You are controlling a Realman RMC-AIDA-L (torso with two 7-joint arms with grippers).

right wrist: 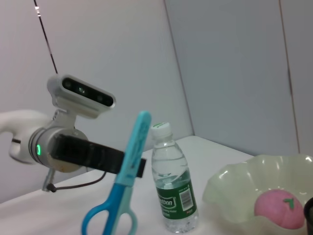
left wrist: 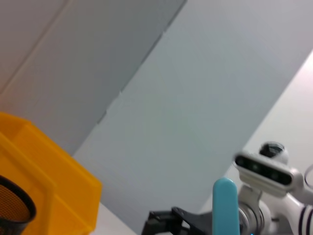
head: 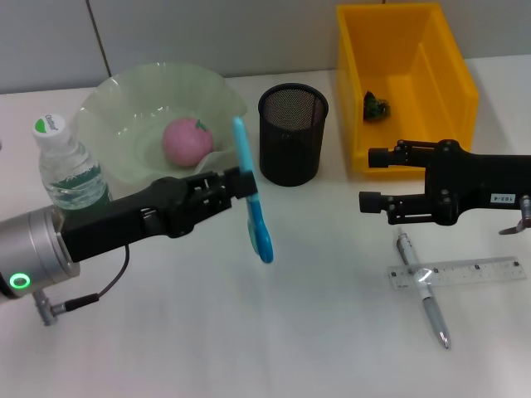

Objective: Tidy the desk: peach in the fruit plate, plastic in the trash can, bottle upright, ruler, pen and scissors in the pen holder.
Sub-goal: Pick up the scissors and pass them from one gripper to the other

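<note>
My left pincer (head: 241, 184) pinches the scissors (head: 251, 199) by the blades, handles hanging down, lifted off the worktop (head: 249, 332) just left of the pen holder (head: 292, 133). In the right wrist view the scissors (right wrist: 122, 191) hang left of the bottle (right wrist: 172, 186). My right pincer (head: 372, 178) hovers with its fingers spread, right of the holder and in front of the trash can (head: 431, 75), which has a dark scrap of plastic (head: 376, 106) inside. The pen (head: 423, 288) lies across the ruler (head: 458, 273) on the worktop below the right arm. The peach (head: 187, 141) sits in the plate (head: 124, 116). The bottle (head: 68, 170) stands upright at the plate's left edge.
</note>
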